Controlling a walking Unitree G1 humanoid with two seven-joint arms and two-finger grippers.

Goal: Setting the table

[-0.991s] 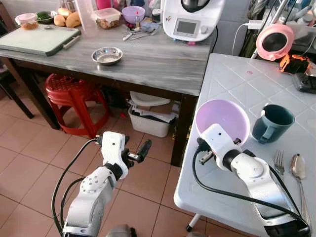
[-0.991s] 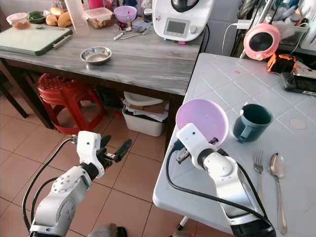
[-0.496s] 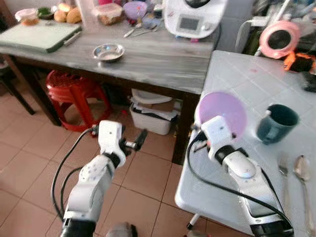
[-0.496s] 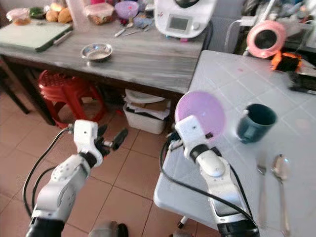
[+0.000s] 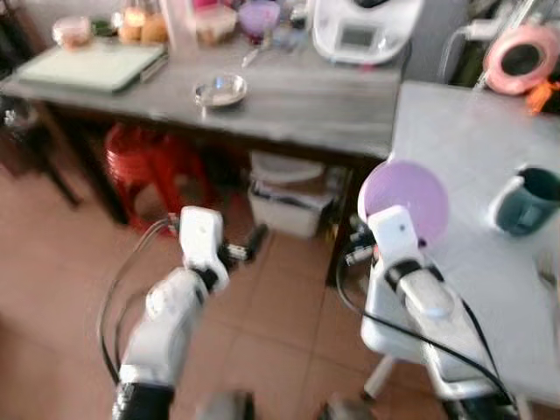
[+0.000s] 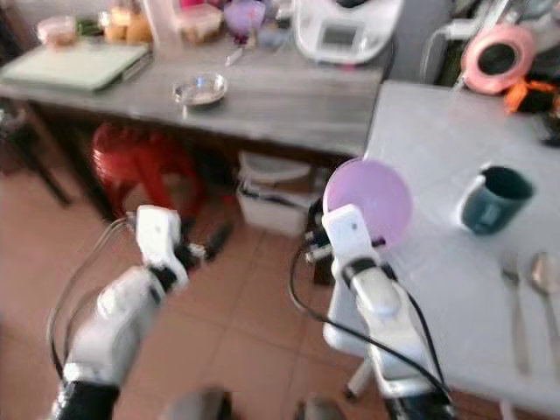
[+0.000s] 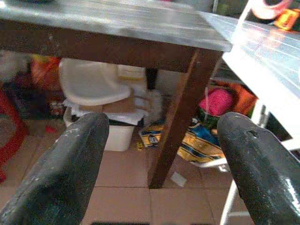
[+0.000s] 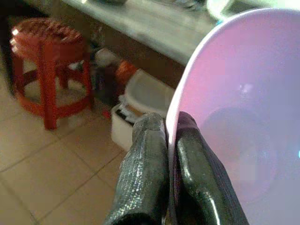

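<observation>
The robot stands at the corner where a white tiled counter point(image 5: 490, 157) meets a grey wooden counter point(image 5: 306, 96); both head views are blurred. Its right pincer point(image 8: 164, 140) pinches the rim of a lilac plastic bowl point(image 5: 404, 199), one finger on each side of the wall. The bowl is tilted up on edge, its hollow facing the robot, above the near left edge of the white counter. Further along that counter, to the robot's right of the bowl, stands a dark teal mug point(image 6: 492, 199), and nearer the robot lie a fork point(image 6: 512, 284) and a spoon point(image 6: 542, 276) side by side.

The left pincer point(image 7: 161, 154) hangs over the terracotta floor tiles point(image 5: 52, 262) with its fingers spread wide and nothing between them. It faces the space under the grey counter, where a white bin point(image 7: 93, 89) sits. A red plastic stool point(image 6: 131, 157) stands under that counter too. On top are a small steel bowl point(image 5: 219, 90), a green cutting board point(image 5: 96, 68) and a white kitchen appliance point(image 5: 363, 31).
</observation>
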